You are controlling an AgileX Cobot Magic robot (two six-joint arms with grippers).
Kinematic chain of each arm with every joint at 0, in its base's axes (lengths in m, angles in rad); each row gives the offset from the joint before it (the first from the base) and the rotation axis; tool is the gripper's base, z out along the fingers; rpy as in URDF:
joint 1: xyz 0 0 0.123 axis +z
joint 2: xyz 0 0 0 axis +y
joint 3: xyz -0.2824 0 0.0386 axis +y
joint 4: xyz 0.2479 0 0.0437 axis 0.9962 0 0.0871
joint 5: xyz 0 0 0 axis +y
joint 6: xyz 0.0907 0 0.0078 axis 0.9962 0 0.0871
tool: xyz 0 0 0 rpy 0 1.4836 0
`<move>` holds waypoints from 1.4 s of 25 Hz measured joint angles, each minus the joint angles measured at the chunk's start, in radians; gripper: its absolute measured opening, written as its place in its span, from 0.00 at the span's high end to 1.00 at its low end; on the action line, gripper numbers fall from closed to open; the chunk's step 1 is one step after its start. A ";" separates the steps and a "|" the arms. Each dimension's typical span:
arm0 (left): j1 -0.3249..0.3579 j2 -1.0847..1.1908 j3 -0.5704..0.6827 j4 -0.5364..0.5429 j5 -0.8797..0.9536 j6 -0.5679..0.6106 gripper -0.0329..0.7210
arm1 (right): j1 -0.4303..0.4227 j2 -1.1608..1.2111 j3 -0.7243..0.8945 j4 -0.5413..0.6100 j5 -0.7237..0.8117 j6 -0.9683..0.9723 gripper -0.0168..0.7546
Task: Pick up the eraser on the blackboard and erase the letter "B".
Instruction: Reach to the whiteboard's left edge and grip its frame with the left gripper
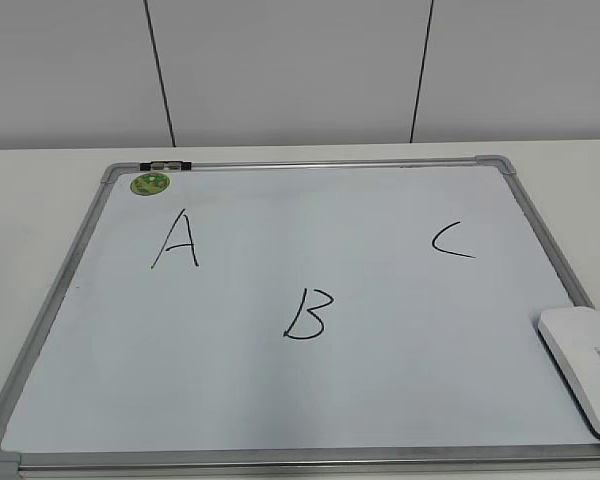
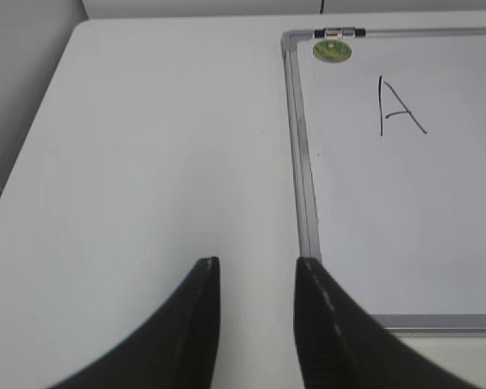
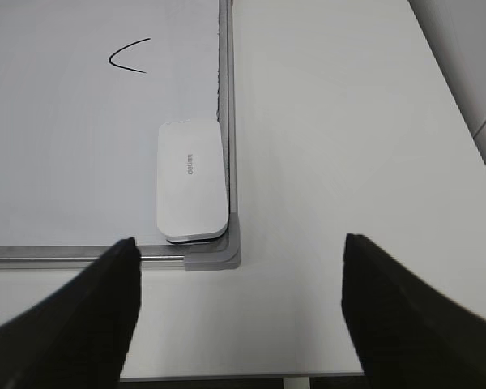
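The blackboard point(image 1: 300, 400) is a white board with a silver-grey frame, lying flat on the table. The black letter "B" point(image 1: 308, 313) is near its middle, with "A" point(image 1: 176, 241) to the left and "C" point(image 1: 450, 241) to the right. The white eraser point(image 1: 585, 365) lies in the board's near right corner; it also shows in the right wrist view point(image 3: 191, 180). My right gripper point(image 3: 240, 243) is wide open and empty, above the table just off that corner. My left gripper point(image 2: 257, 263) is open and empty, over the table beside the board's left frame point(image 2: 304, 186).
A small round green sticker point(image 1: 150, 183) and a metal clip point(image 1: 166, 165) sit at the board's far left corner. Bare white table point(image 2: 146, 162) lies left of the board and right of it point(image 3: 348, 146). A grey wall point(image 1: 300, 70) stands behind.
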 joint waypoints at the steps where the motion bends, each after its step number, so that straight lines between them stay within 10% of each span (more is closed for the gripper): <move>1: 0.000 0.049 -0.012 0.000 0.000 0.000 0.64 | 0.000 0.000 0.000 0.000 0.000 0.000 0.24; 35: -0.053 1.468 -0.673 -0.127 -0.081 0.030 0.64 | 0.000 0.000 0.000 0.000 0.000 0.000 0.24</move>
